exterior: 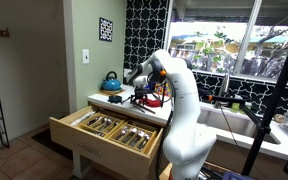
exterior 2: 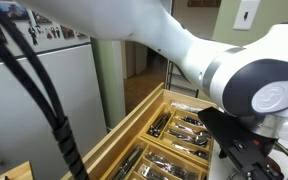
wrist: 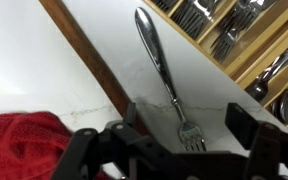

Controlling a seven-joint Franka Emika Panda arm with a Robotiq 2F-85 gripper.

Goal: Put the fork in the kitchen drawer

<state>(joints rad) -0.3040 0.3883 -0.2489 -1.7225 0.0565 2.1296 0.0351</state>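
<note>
A silver fork [wrist: 164,75] lies on the white countertop [wrist: 104,40] in the wrist view, tines toward the camera and handle toward the drawer. My gripper [wrist: 189,130] is open, its two dark fingers on either side of the tines just above the counter. The kitchen drawer [exterior: 109,128] is pulled open in both exterior views, light wood inside with dividers [exterior 2: 159,135] and cutlery in the long compartments. In the exterior views the arm hides the fork.
A red cloth [wrist: 24,145] lies beside the gripper on the counter. A blue kettle [exterior: 111,81] stands at the back of the counter. A sink [exterior: 229,122] and a black stand [exterior: 274,105] are beyond the arm. Cutlery [wrist: 229,25] fills the drawer.
</note>
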